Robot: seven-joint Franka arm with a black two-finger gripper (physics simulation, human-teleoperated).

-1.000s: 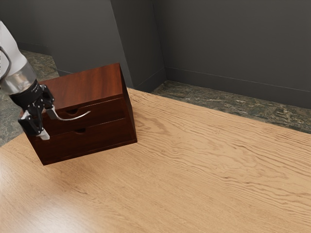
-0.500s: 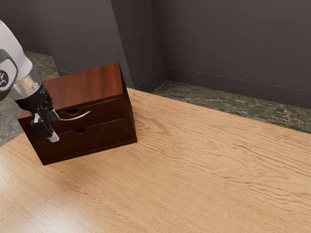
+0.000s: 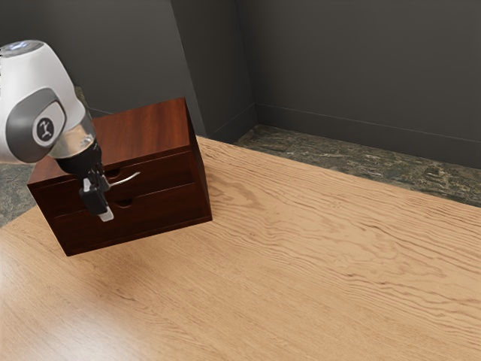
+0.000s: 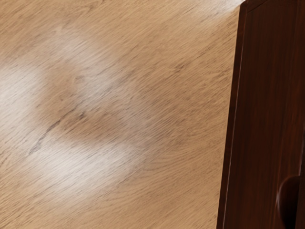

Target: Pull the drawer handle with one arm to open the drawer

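Approach step: gripper [image 3: 99, 206] at the handle [image 3: 126, 179] of the top drawer [image 3: 154, 171], claw spread or pinching I cannot tell, drawer looks shut; next needs a firm hold, then a straight outward pull.

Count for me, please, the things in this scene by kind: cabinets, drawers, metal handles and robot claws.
Cabinet: 1
Drawers: 2, the upper drawer and the lower drawer
Metal handle: 1, on the upper drawer
Claw: 1
Total: 5
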